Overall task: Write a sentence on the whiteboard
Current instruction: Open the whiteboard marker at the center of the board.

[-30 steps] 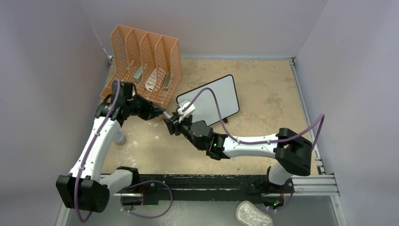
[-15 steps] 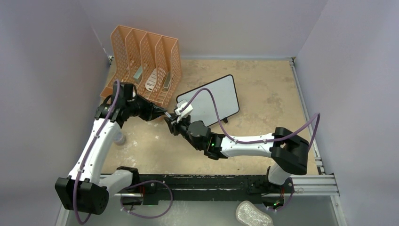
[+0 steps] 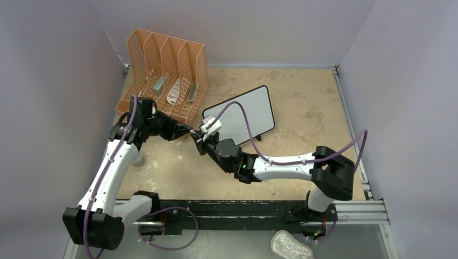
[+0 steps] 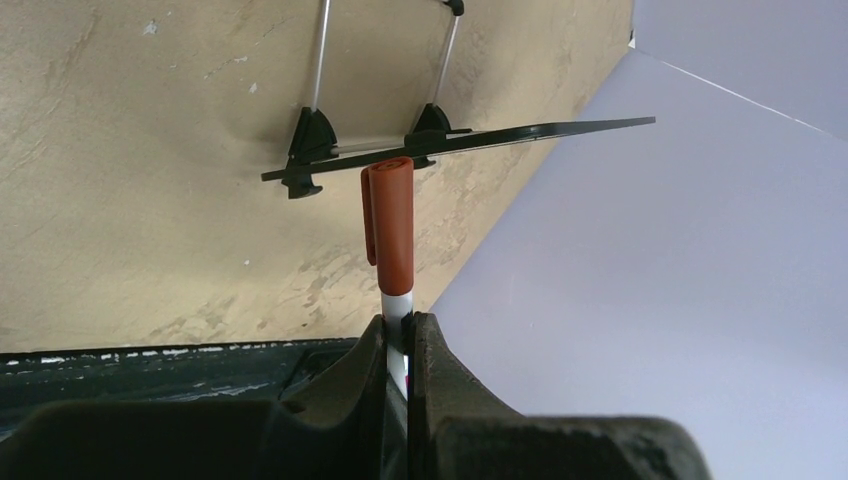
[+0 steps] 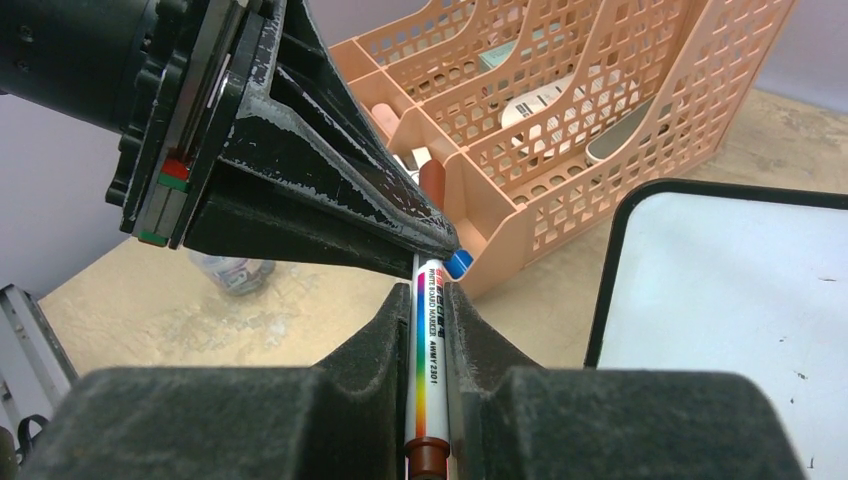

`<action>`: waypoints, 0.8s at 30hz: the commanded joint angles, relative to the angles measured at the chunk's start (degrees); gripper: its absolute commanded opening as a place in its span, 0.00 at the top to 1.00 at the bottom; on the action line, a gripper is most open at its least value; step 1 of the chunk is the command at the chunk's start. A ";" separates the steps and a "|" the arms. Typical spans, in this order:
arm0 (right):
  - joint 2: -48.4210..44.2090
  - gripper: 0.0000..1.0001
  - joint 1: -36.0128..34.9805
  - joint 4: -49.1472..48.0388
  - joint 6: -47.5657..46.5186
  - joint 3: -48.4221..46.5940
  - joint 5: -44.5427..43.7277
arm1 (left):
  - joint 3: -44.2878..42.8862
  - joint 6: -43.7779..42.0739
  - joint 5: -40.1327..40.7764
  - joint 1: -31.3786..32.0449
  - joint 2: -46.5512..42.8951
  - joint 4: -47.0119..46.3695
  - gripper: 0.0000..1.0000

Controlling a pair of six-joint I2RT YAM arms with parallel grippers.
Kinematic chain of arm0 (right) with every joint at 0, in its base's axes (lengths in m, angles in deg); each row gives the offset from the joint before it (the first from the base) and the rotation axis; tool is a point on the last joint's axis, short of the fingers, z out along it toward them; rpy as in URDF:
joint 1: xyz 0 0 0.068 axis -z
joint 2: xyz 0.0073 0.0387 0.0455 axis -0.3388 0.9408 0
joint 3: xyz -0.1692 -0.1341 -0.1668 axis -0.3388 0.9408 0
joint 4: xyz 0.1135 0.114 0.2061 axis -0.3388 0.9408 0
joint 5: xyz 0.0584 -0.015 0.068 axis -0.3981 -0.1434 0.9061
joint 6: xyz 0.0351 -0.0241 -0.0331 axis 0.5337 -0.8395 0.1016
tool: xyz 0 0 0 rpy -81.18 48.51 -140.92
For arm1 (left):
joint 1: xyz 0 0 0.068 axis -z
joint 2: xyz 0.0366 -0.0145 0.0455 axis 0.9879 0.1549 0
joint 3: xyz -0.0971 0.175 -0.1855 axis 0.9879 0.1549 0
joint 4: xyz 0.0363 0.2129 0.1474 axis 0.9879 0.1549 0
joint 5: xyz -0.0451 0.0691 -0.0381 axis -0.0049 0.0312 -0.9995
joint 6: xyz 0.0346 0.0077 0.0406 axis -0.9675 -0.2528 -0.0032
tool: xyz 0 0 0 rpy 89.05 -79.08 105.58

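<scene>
Left gripper (image 4: 400,328): I am clamping it on the marker's (image 5: 430,350) white barrel, just under the cap (image 4: 390,225), with both fingers pressing flat against the sides.
Right gripper (image 5: 430,300): I am pinching it shut on the same marker, further down the barrel. The left fingertips are sitting just past mine.
Marker: it is running straight between my two grippers. It is white, with a rainbow stripe and printed lettering. The red-brown cap is on and sticking out beyond the left gripper.
Whiteboard (image 3: 259,110), place: it is sitting on the bench (image 3: 308,108) just right of the orange organizer (image 3: 167,70), turned at an angle. My grippers are meeting just in front of its near left corner.
Whiteboard, look: it is showing a plain white face inside a thin black frame with rounded corners. Only a few tiny dark specks are showing up close.
Whiteboard, stance: my left wrist view is catching it edge-on as a thin dark line, propped on two small black feet (image 4: 312,135) with thin metal rods running off them.
Cable (image 3: 237,103): my right arm's purple cable is arching across the board's face in the overhead view.
</scene>
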 commanded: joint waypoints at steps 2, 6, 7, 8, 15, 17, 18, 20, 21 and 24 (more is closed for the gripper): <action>-4.68 1.00 -0.14 -2.99 -0.91 -0.29 -0.63 | 1.31 1.02 -2.52 0.32 -2.18 -0.85 0.98; -8.18 1.00 1.23 0.71 -0.37 0.88 3.94 | 1.79 -2.62 -1.81 0.33 -3.40 -1.64 0.89; -9.19 1.00 1.71 1.84 -0.34 1.32 5.43 | 1.65 -4.44 -1.81 0.32 -3.64 -2.04 0.88; -10.35 1.00 2.13 2.96 -0.33 1.69 7.06 | 1.51 -6.55 -1.74 0.32 -4.02 -2.59 0.86; -19.93 1.00 8.26 13.05 1.66 4.82 19.50 | -0.04 -23.05 1.75 0.32 -8.24 -7.70 0.54; -23.17 1.00 10.96 15.35 1.84 6.21 23.79 | -0.88 -29.21 2.21 0.32 -9.09 -9.46 0.41; -24.65 1.00 12.15 16.47 1.57 6.76 25.96 | -0.86 -33.48 0.87 0.32 -9.46 -11.72 0.38; -27.10 1.00 14.91 19.51 0.94 7.36 30.03 | -0.76 -40.27 -2.03 0.32 -9.56 -14.33 0.31; -28.34 1.00 16.10 20.88 0.62 7.53 31.85 | -0.74 -43.70 -4.51 0.32 -9.42 -15.63 0.30; -31.26 1.00 19.65 24.25 -0.77 8.07 38.16 | -0.33 -51.10 -12.17 0.32 -8.50 -18.69 0.27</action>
